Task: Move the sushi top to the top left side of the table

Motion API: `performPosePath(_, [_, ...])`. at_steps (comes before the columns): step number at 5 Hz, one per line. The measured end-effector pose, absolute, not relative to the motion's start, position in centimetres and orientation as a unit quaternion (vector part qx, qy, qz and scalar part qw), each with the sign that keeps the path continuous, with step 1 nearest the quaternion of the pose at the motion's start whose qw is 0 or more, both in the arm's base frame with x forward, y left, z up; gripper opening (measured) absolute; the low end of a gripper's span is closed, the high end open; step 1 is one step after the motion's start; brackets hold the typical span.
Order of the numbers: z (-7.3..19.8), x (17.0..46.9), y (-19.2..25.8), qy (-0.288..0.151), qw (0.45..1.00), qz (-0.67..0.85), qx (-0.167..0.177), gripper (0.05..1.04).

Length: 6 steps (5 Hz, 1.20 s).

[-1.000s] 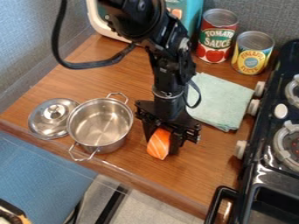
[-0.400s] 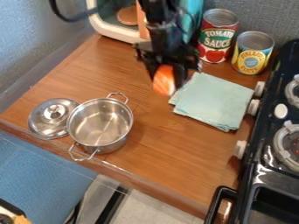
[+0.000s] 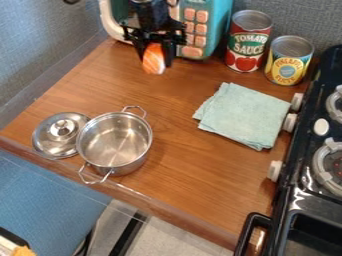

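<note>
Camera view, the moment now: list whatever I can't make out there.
All in the camera view:
- Sushi top: upper end hidden by the gripper; contact with the table unclear from this slant.
- Toy microwave: partly behind the gripper, cut off by the top edge.
- Lid: right side behind the pot.
- Stove: cut off by the right edge.

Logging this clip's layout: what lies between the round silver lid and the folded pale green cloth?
A deep, round, silver metal pot beside the lid, then brown wooden tabletop up to the cloth; the camera view shows this.
</note>
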<state>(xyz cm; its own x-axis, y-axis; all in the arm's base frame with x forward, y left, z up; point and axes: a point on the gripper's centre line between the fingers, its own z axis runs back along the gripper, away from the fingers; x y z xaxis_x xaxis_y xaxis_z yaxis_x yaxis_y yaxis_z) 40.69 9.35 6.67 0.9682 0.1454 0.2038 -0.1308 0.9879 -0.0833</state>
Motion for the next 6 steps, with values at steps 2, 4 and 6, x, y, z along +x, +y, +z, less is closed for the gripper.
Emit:
performPosePath(2, [5.7, 41.0, 14.3, -0.083, 0.995, 0.044, 0.029, 0.585])
performPosePath(4, [2.4, 40.0, 18.2, -0.076, 0.995, 0.060, 0.033, 0.584])
performPosePath(6, [1.3, 40.6, 19.4, -0.087, 0.995, 0.046, 0.009, 0.670])
